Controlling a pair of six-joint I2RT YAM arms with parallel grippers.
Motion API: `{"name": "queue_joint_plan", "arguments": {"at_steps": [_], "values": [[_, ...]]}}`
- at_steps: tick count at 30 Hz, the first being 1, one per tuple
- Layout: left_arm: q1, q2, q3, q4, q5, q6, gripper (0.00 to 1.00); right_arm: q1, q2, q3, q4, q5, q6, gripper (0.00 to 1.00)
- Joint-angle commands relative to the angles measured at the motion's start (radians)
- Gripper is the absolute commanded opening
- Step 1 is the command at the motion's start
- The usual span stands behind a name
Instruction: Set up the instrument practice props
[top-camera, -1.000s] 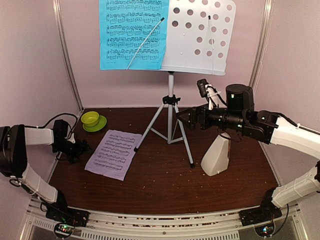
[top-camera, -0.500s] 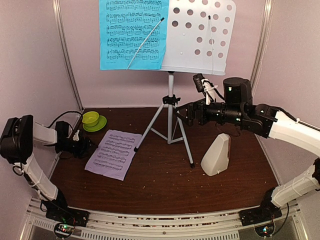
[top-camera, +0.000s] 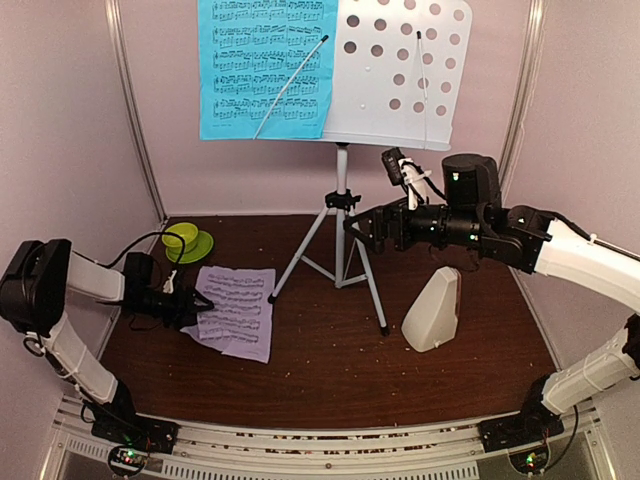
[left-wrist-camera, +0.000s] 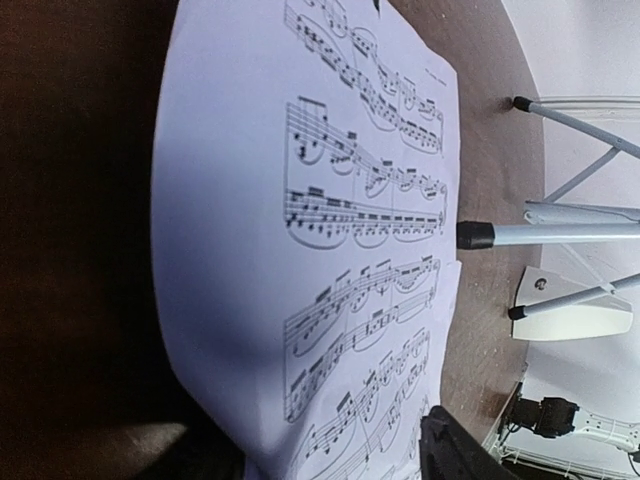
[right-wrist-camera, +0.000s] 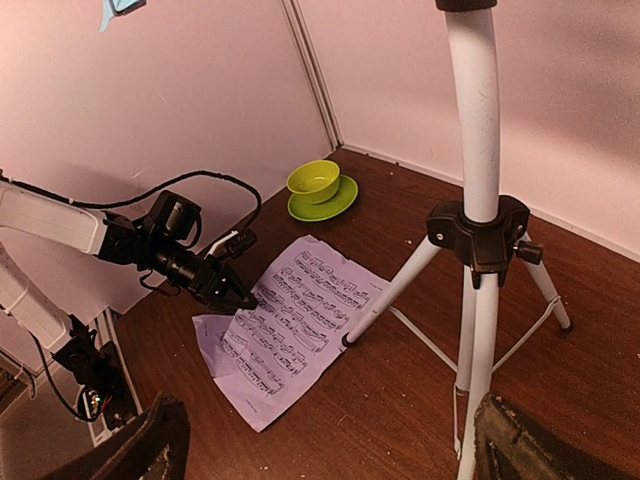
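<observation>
- The lilac sheet-music page lay on the dark wooden table, left of the silver tripod and just nearer than the lime-green bowl and saucer.
- The left gripper sat low at the page's left edge, fingertips touching the paper. The page therefore lay straight ahead of it, toward the middle of the table.
- In the left wrist view that near edge bulged up off the wood and one dark finger showed beside it. Whether the jaws had actually pinched the paper could not be told.
- The page's long axis ran roughly from the far side to the near side of the table, so the gripper met a long edge, not a corner.
- The left arm was much the nearer. The right gripper hung up by the tripod's hub, well apart from the page, its jaws spread wide with nothing between them.
- The white perforated music stand had the cyan page on the left half of its desk, with the right half bare. That bare half was probably the lilac page's target, high and to the right of where it lay.
- The cream metronome stood on the table right of the tripod, beneath the right arm.
- Both pages carried printed staves of notes. No title, brand or word was legible.
</observation>
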Motion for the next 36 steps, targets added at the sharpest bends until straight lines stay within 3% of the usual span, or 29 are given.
{"name": "queue_joint_plan", "arguments": {"at_steps": [1,8,12,18,26,31,36], "values": [[-0.005,-0.058,-0.068,-0.029,-0.021,-0.048,0.66,0.006,-0.011,0.012,0.010,0.001,-0.012,1.00],[-0.034,-0.113,-0.145,0.042,0.018,-0.078,0.81,0.006,-0.020,0.004,0.013,0.005,-0.010,1.00],[-0.072,-0.146,-0.195,0.149,0.057,-0.151,0.76,0.007,-0.023,0.003,0.012,0.005,-0.011,1.00],[-0.183,-0.206,-0.226,0.174,0.012,-0.219,0.69,0.006,-0.025,0.002,0.008,0.006,-0.013,1.00],[-0.273,-0.284,-0.285,0.393,-0.068,-0.401,0.69,0.006,-0.029,0.001,0.006,0.005,-0.015,1.00],[-0.309,-0.299,-0.224,0.235,-0.134,-0.336,0.67,0.006,-0.034,-0.005,0.005,0.005,-0.019,1.00],[-0.393,-0.224,-0.226,0.300,-0.144,-0.400,0.60,0.029,-0.045,-0.022,-0.002,-0.056,-0.085,0.96]]}}
